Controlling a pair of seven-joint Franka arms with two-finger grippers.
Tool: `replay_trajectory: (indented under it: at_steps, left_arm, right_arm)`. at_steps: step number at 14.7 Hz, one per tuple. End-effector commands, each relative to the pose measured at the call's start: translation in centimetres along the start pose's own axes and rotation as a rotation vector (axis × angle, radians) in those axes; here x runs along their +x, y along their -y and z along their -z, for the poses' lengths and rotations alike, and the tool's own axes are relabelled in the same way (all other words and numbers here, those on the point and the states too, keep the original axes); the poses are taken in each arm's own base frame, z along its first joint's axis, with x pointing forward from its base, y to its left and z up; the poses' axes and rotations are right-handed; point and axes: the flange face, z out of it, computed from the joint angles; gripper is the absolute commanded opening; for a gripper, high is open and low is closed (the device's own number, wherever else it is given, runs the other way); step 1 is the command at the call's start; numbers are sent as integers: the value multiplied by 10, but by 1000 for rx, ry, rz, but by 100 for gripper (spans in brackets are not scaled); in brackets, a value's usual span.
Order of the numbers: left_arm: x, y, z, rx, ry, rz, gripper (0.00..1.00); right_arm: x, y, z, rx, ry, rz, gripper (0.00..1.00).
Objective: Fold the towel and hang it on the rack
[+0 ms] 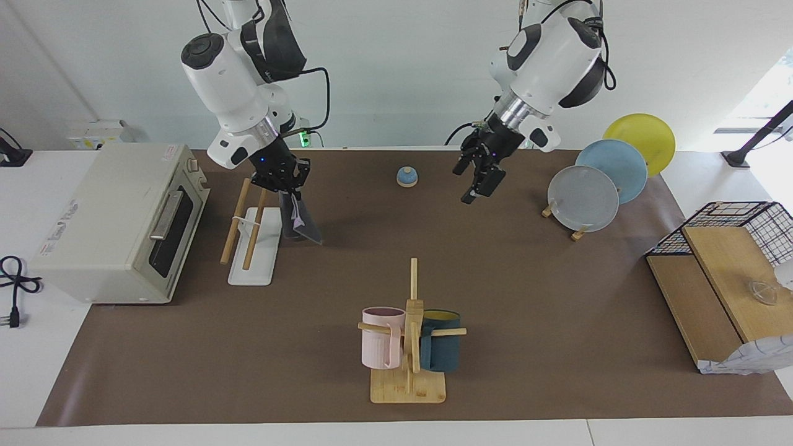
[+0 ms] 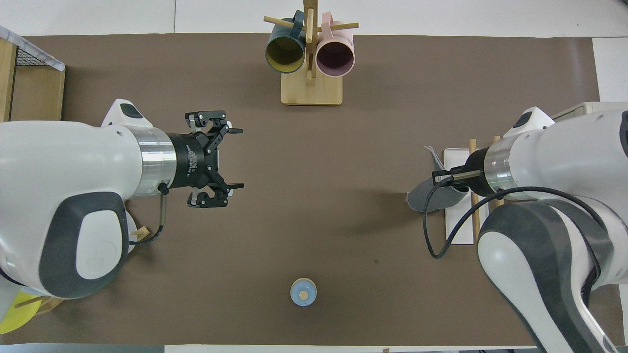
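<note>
Left of centre in the facing view, the right gripper (image 1: pixel 286 184) pinches the hanging towel (image 1: pixel 299 218) beside the rack (image 1: pixel 255 230) — left gripper (image 1: pixel 478 179) spread, empty, over bare mat (image 1: pixel 526 297).

A plain white wall (image 1: pixel 396 68) rises along the worktop's edge nearest the robots. A brown mat (image 1: pixel 526 279) covers most of the white worktop (image 1: pixel 31 371) (bare white strips show at its edges), and bright daylight enters near 1 corner.
</note>
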Motion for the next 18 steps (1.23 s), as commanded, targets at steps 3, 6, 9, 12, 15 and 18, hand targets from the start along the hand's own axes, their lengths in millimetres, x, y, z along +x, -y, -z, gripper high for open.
replay_trajectory:
  at_steps: [3,6,9,12,15,18]
  left_arm:
    - [69,-2,31,31,-27,-341,100]
    - [101,-9,49,93,-156,-585,100]
    - [132,-20,74,200,-209,-905,100]
    - [132,-38,95,363,-292,-1158,100]
    - [128,-50,110,471,-263,-1383,100]
    - [126,-41,99,525,-190,-1457,100]
  right_arm:
    - [-7,-22,-8,-56,6,17,0]
    - [-5,-44,-6,-106,7,15,0]
    - [-6,-71,-3,-115,14,-3,0]
    - [-10,-102,-3,-128,20,32,0]
    - [-12,-130,2,-130,21,79,0]
    - [-14,-146,4,-161,35,141,0]
